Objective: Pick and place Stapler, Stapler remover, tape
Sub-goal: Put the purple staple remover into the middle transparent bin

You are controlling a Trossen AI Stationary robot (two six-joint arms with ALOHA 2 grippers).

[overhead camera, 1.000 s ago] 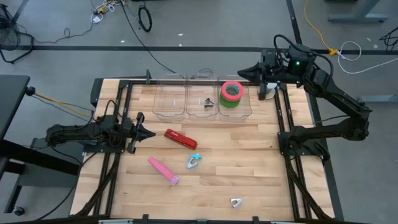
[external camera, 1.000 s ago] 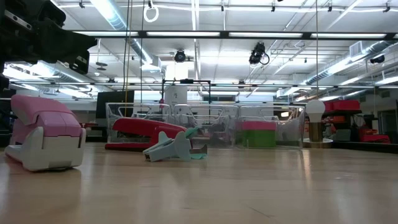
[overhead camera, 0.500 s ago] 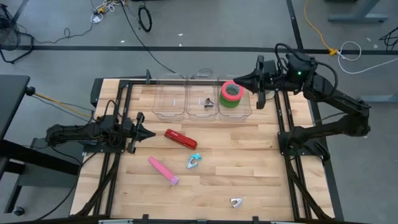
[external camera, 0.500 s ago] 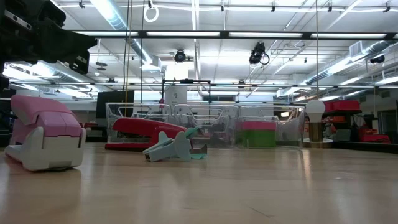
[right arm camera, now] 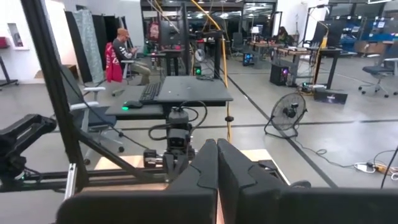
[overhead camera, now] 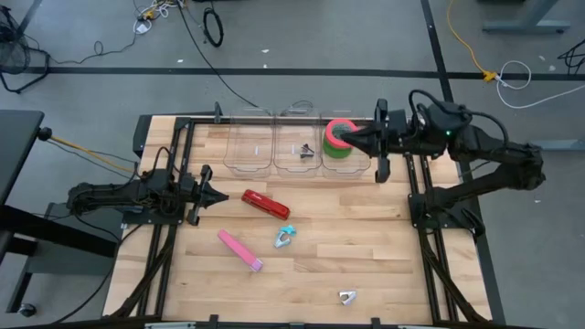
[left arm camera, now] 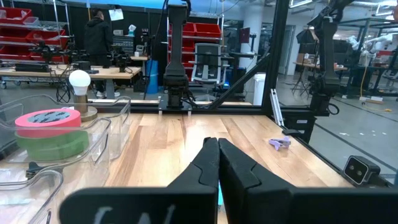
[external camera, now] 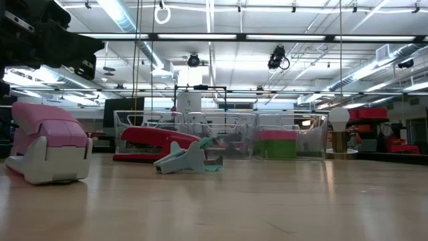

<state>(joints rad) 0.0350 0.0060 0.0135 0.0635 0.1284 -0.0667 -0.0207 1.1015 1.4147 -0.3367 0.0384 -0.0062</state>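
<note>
The red roll of tape lies on top of the green roll (overhead camera: 342, 143) in the right-hand clear bin (overhead camera: 358, 164); the stack also shows in the low view (external camera: 278, 144) and the left wrist view (left arm camera: 50, 127). A red stapler (overhead camera: 265, 205), a pink stapler (overhead camera: 240, 249), a teal staple remover (overhead camera: 284, 238) and a pale one (overhead camera: 347, 297) lie on the wooden table. A dark remover (overhead camera: 305, 152) lies in the middle bin. My right gripper (overhead camera: 336, 139) is shut, level, above the tape stack. My left gripper (overhead camera: 219, 198) is shut, at the table's left, short of the red stapler.
Three clear bins (overhead camera: 274, 146) stand in a row at the table's far edge. A lamp with a white bulb (external camera: 340, 130) stands right of them. Black frame rails (overhead camera: 416, 183) run along both table sides. People show in the room beyond (right arm camera: 121, 53).
My right gripper has swung from beyond the bins' far right corner toward the table's left and near side, and now stands over the tape stack. Its fingers stay shut. Nothing on the table has moved.
</note>
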